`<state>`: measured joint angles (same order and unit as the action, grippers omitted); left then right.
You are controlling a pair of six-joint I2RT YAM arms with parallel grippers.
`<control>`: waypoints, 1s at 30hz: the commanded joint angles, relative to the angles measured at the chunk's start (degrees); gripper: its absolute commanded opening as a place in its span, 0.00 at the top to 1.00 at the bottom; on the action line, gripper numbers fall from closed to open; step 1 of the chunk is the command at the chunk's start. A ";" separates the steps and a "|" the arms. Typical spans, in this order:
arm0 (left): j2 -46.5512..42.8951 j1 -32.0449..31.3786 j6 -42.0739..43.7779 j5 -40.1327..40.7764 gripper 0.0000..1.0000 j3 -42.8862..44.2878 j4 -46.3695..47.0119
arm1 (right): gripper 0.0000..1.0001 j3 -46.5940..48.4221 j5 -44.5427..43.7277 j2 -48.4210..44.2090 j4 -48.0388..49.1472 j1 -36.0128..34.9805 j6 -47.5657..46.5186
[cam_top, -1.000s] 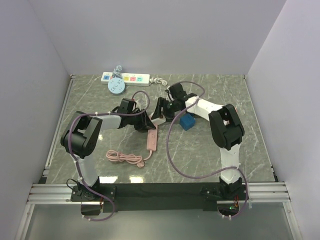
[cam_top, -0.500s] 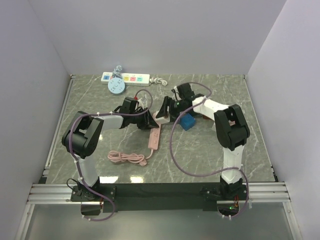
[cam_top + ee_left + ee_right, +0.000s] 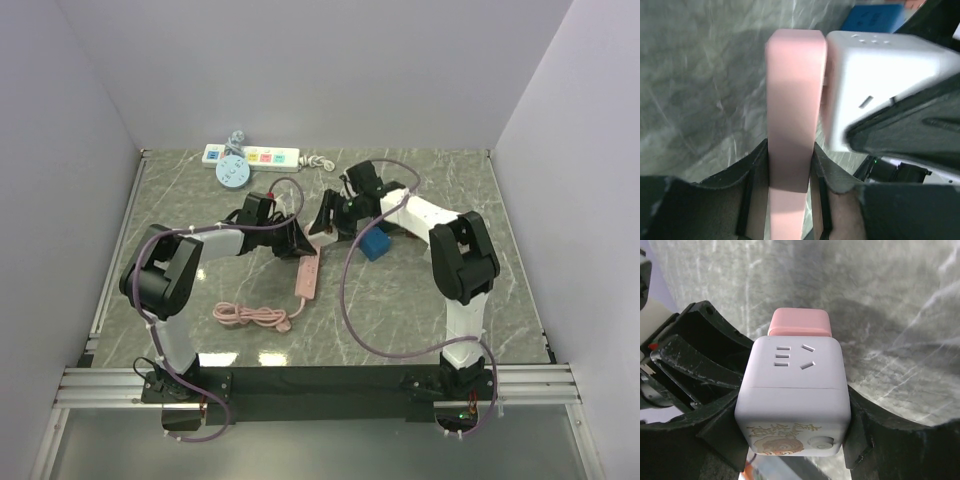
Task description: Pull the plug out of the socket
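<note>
A pink power strip (image 3: pixel 306 275) lies at the table's middle, its far end raised between both grippers. A white cube plug (image 3: pixel 323 238) sits against that end's face. My left gripper (image 3: pixel 298 243) is shut on the pink strip (image 3: pixel 790 115), one finger on each broad face. My right gripper (image 3: pixel 330 222) is shut on the white cube (image 3: pixel 792 390), with the pink strip's end (image 3: pixel 800 322) just behind it. In the left wrist view the cube (image 3: pixel 880 85) touches the strip's right face. A long white power strip with pastel panels (image 3: pixel 252 155) lies untouched at the back.
A blue block (image 3: pixel 375 244) sits just right of the grippers and also shows in the left wrist view (image 3: pixel 874 18). A round pale-blue disc (image 3: pixel 233 172) lies by the white strip. The pink strip's coiled cord (image 3: pixel 250 316) lies front left. Walls enclose three sides.
Both grippers have risen slightly with the strip's end and the cube. The strip's near end has slid right a little. The cube stays against the strip.
</note>
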<state>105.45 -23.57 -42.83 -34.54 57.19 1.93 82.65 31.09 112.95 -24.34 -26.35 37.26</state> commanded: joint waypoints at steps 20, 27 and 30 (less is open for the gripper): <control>-0.86 6.87 -1.82 11.61 1.00 4.94 -3.60 | 1.00 -2.15 -15.88 -5.46 -8.27 10.09 -3.41; 1.16 14.42 -5.76 11.17 1.00 13.47 -2.91 | 0.51 -0.21 -21.59 -2.11 -11.34 10.18 -3.24; 0.02 17.85 -11.21 12.39 1.00 13.39 3.85 | 0.26 -2.05 -24.23 -4.22 -11.78 10.26 -2.54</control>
<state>107.09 -8.40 -48.14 -23.05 68.42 -1.50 80.97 11.70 110.74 -36.27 -15.77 33.78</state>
